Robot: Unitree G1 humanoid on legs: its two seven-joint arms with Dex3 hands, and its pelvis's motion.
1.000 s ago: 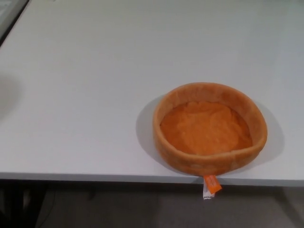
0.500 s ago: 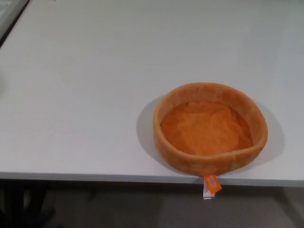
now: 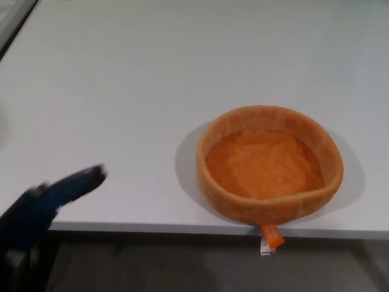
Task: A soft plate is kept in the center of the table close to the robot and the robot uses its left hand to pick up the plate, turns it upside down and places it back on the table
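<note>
Since the earlier frame, your left hand (image 3: 45, 201) has come into the view at the lower left corner; half a second ago only a dark, blurred bit of it was visible there. It is dark and blurred by motion, and one finger-like tip reaches toward the upper right, over the near edge of the bench (image 3: 121, 91). From this blur you cannot tell if the fingers are spread or pressed together, and they hold nothing that can be seen. The hand is well apart from the plate, with bare white surface between them.

The soft plate (image 3: 269, 163) has not moved. It is orange, round, with a thick raised rim, and it lies right side up with the hollow facing the camera. It sits at the near edge of the bench, to the right of the centre of the picture, and its front wall is just at the edge. A small orange and white tag (image 3: 269, 238) hangs from its front side below the bench edge.

Your right hand does not show.
</note>
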